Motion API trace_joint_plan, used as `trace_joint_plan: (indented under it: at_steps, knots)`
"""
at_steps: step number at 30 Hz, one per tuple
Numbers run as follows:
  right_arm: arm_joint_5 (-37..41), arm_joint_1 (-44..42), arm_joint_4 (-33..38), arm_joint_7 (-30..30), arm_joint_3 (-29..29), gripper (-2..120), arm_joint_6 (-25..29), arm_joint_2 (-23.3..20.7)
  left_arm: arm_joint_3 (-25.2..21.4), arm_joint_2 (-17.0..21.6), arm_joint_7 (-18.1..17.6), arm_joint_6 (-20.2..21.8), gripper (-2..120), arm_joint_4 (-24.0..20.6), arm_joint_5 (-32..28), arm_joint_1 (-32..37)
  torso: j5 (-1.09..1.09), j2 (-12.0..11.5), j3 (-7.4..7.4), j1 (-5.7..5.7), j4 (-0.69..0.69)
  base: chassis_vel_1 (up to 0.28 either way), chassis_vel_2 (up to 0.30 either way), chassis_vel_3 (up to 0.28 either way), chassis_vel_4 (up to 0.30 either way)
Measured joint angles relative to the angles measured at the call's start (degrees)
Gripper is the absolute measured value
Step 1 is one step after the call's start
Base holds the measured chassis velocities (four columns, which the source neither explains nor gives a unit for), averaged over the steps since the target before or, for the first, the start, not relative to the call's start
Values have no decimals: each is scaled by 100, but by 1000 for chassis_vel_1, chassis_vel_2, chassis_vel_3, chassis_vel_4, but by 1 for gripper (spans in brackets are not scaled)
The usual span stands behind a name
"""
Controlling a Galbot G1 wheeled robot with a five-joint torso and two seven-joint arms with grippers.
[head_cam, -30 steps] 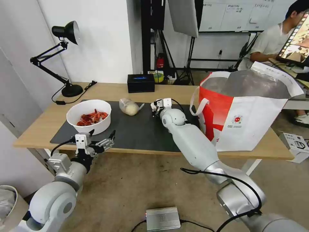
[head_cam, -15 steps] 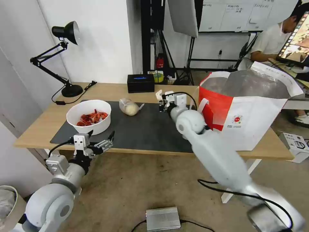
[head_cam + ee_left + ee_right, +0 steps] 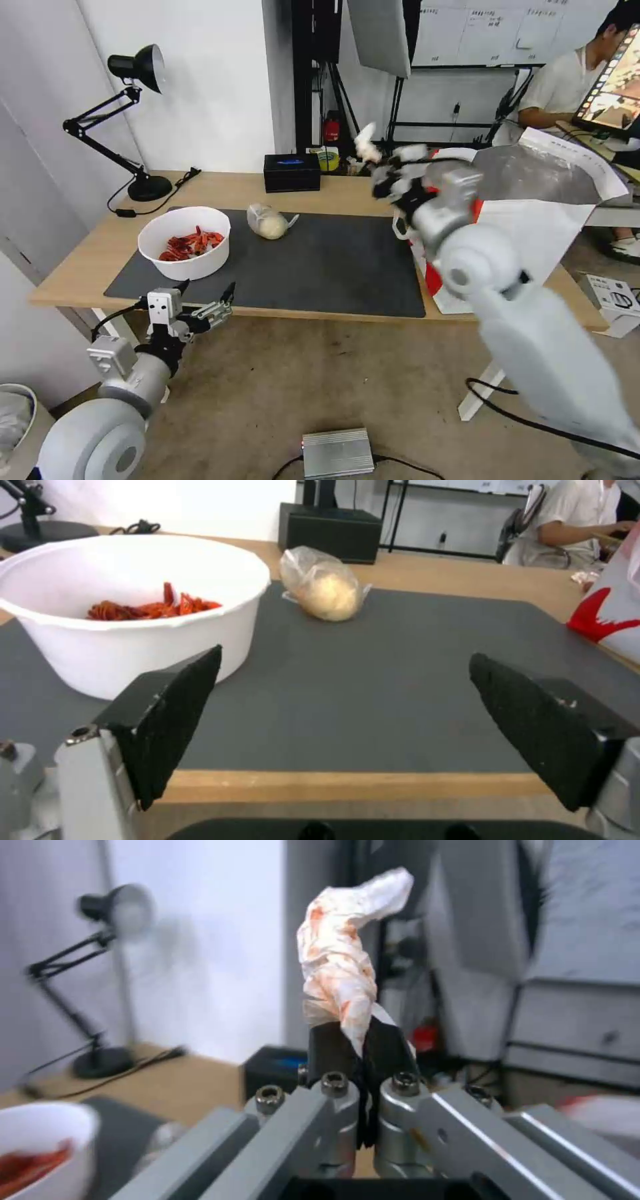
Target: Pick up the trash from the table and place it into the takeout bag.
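My right gripper (image 3: 375, 162), lifted off the dark grey mat (image 3: 320, 267), pinches the crumpled stained white tissue (image 3: 343, 965) beside the white-and-red foil-lined takeout bag (image 3: 533, 200); left gripper (image 3: 347, 720) idles spread wide.

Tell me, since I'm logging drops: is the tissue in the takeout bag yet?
Not yet. The right gripper is shut on the crumpled tissue, held up in the air beside the takeout bag rim.
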Motion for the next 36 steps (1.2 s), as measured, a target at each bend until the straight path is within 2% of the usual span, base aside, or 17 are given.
trace_joint_plan:
  at_steps: [5, 7, 8, 11, 14, 24, 30, 36]
  knots:
    - [1, -78, 86, 59, 137, 0, -11, -95, -2, -18, 15, 0, 100, -2, 19, 14, 0, 0, 0, 0, 0, 0, 0, 0, 0]
    - [7, -528, 348, 284, 702, 0, -96, -404, 28, -67, 45, 0, 100, -4, 79, 32, 1, 0, 0, 0, -1, 0, 0, 0, 0]
    - [7, -528, 348, 284, 702, 0, -96, -404, 28, -67, 45, 0, 100, -4, 79, 32, 1, 0, 0, 0, -1, 0, 0, 0, 0]
    - [181, -1021, 378, 359, 1363, 0, -142, -600, 93, -54, 50, -3, 100, 1, 85, -18, 1, 0, 0, -1, -1, 0, 0, 0, 0]
    - [344, -1106, 259, 382, 1571, 0, -156, -662, 133, -42, 52, -6, 100, 21, 85, -44, 0, 0, 0, 0, -1, 0, 0, 0, 0]
    - [1092, -1053, -226, 581, 1812, 0, -284, -730, 225, 5, 54, -19, 100, 52, 75, -111, 0, 0, 1, 0, 0, 0, 0, 0, 0]
    - [1917, -1040, -325, 1101, 1885, 0, -440, -678, 234, 28, 54, -23, 100, 53, 64, -114, -1, 0, 1, 0, 0, 0, 0, 0, 0]
    - [2071, -1066, -314, 1170, 1940, 0, -494, -721, 253, 12, 54, -25, 100, 50, 61, -127, -1, 0, 1, 0, 0, 0, 0, 0, 0]
